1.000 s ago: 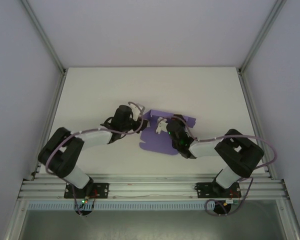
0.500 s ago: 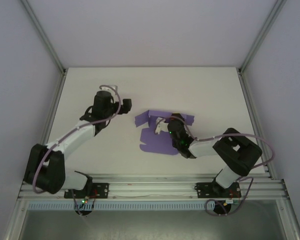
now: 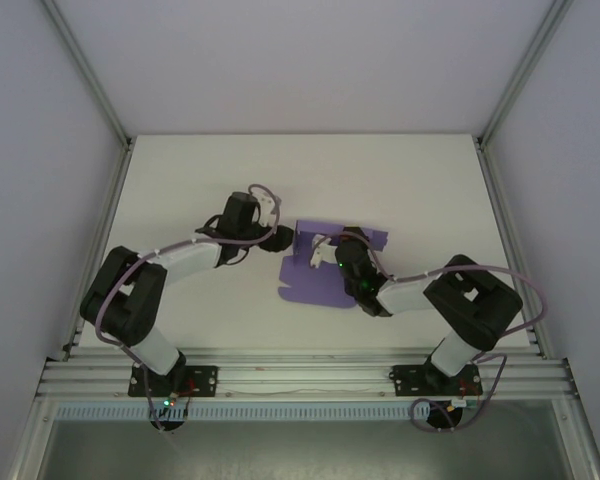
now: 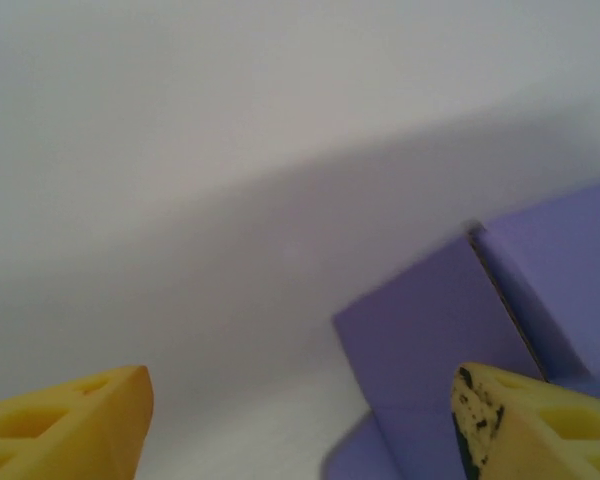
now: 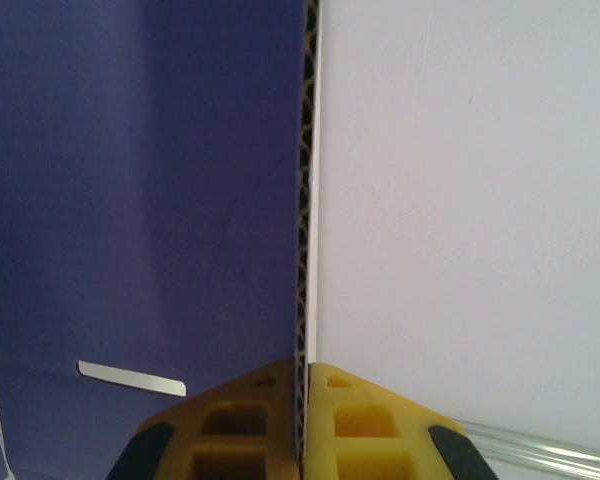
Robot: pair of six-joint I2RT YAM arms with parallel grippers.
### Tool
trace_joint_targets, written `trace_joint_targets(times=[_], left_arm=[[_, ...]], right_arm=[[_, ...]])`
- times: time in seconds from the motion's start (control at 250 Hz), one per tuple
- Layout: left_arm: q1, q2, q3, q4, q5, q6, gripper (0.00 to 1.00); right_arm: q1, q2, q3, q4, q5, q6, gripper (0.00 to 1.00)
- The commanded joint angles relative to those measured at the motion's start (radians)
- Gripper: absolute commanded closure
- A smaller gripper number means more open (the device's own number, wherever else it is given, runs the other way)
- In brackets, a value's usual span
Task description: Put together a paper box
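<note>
Purple card, the box [image 3: 310, 285], lies partly folded near the middle of the table [image 3: 180, 170], its base flat and its far edge turned up. From above, the right gripper [image 3: 320, 250] sits over that raised far part, and the left gripper [image 3: 280, 238] is just beside the box's left end. In the right wrist view the right gripper [image 5: 306, 400] is clamped on the box [image 5: 140, 200]. Both yellow fingers [image 5: 370, 420] press together with the card's corrugated edge pinched between them, the edge running straight away from the tips. A purple panel lies left of that edge and bare table [image 5: 460, 200] to its right. A pale slit [image 5: 130, 378] shows in the panel near the left finger. In the left wrist view the left gripper [image 4: 300, 430] is spread wide and holds nothing. An upright flap [image 4: 430, 350] of the box stands between its fingertips, close to the right-hand one [image 4: 530, 425]; whether they touch I cannot tell
</note>
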Motion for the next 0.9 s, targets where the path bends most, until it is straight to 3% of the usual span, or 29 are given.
trace_joint_targets(times=[0.0, 0.208, 0.336, 0.476, 0.556, 0.656, 0.895], left_arm=[[-0.018, -0.013, -0.044, 0.029, 0.110, 0.053, 0.28], [-0.067, -0.006, -0.102, 0.115, 0.063, 0.059, 0.33], [-0.106, 0.027, -0.120, 0.191, -0.029, 0.066, 0.35], [-0.107, 0.076, -0.116, 0.298, -0.017, 0.051, 0.38], [-0.107, 0.095, -0.115, 0.339, -0.073, 0.050, 0.46], [-0.107, 0.106, -0.128, 0.421, -0.150, 0.040, 0.46], [-0.107, 0.154, -0.102, 0.555, -0.123, 0.046, 0.45]], right_arm=[[-0.004, 0.005, -0.003, -0.092, 0.006, 0.021, 1.00], [-0.003, 0.015, -0.005, -0.122, 0.002, 0.024, 1.00], [0.004, 0.009, -0.005, -0.130, -0.004, 0.027, 1.00], [0.017, 0.007, -0.004, -0.166, -0.006, 0.026, 1.00], [0.026, 0.003, -0.007, -0.179, -0.007, 0.028, 1.00], [0.030, -0.004, 0.000, -0.240, -0.027, 0.067, 1.00], [0.027, 0.032, 0.027, -0.329, -0.070, 0.118, 1.00]])
